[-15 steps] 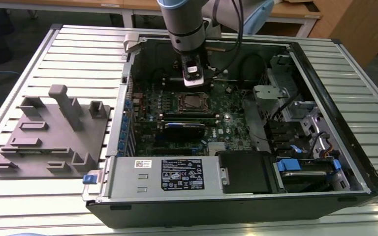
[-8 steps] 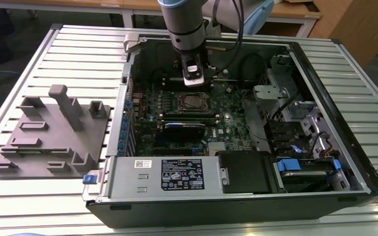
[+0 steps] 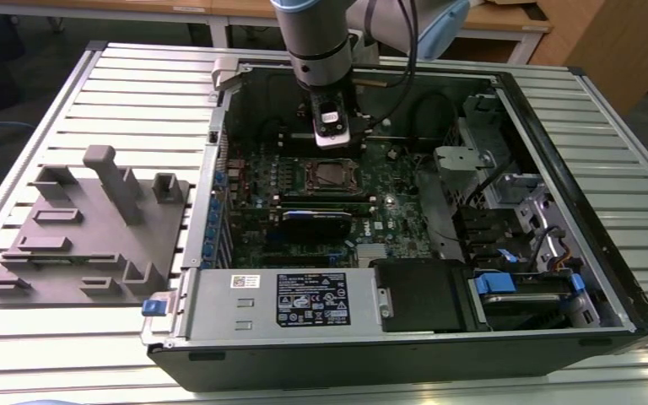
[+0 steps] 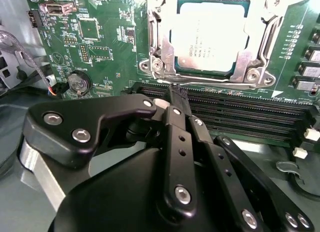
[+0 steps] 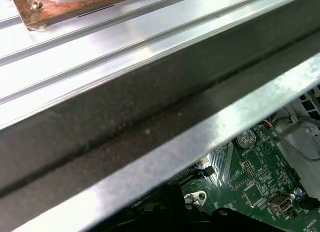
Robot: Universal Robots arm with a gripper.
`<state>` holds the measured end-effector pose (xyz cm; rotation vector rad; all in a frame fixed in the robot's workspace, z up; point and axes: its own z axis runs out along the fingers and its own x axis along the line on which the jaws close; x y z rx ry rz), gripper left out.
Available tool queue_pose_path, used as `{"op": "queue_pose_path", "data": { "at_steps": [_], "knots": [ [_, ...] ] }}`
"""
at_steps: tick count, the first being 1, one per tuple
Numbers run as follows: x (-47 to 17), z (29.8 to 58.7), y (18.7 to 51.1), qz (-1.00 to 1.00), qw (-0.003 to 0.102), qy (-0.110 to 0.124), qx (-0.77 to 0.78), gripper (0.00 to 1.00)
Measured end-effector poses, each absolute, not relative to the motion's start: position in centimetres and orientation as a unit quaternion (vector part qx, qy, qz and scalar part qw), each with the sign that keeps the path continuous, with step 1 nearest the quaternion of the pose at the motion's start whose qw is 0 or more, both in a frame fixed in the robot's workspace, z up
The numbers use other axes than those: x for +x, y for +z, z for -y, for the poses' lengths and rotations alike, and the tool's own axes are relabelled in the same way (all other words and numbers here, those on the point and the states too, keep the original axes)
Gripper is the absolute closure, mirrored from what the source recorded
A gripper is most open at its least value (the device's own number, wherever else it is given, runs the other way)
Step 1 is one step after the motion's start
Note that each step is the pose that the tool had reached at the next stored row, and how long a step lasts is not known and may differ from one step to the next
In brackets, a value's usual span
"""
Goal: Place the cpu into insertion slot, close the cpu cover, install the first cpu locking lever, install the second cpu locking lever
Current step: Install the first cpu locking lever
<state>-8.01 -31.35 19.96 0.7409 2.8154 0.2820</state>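
The claw [image 4: 176,94] has its black fingers pinched together at the tips, and from where I stand nothing seems caught between them. It hangs low inside the open case [image 3: 206,211], its tip just beside the edge of the insertion slot [image 3: 330,174]. It is right by the thin wire locking lever [image 4: 215,82] that runs along that edge; whether it touches the wire I can't tell. The cpu [image 4: 209,36] already lies in the slot, its dull grey metal top framed by the cpu cover [image 4: 252,59], a stamped silvery plate lying flat over it. I'd say the lever work is in hand. A springy wire like that wants a steady push down and sideways under its hook, with the tip kept off the glossy green motherboard [image 4: 100,36] and the ribbed black memory slots [image 4: 240,117] close by.
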Motion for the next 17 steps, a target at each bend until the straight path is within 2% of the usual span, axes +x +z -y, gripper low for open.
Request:
{"op": "queue_pose_path", "data": {
  "at_steps": [13, 17],
  "knots": [
    [-8.00, 31.32, 20.48, -0.957, 0.110, 0.090, 0.251, 0.90],
    [-7.87, 31.30, 20.49, -0.959, 0.115, 0.069, 0.249, 0.90]
  ]
}}
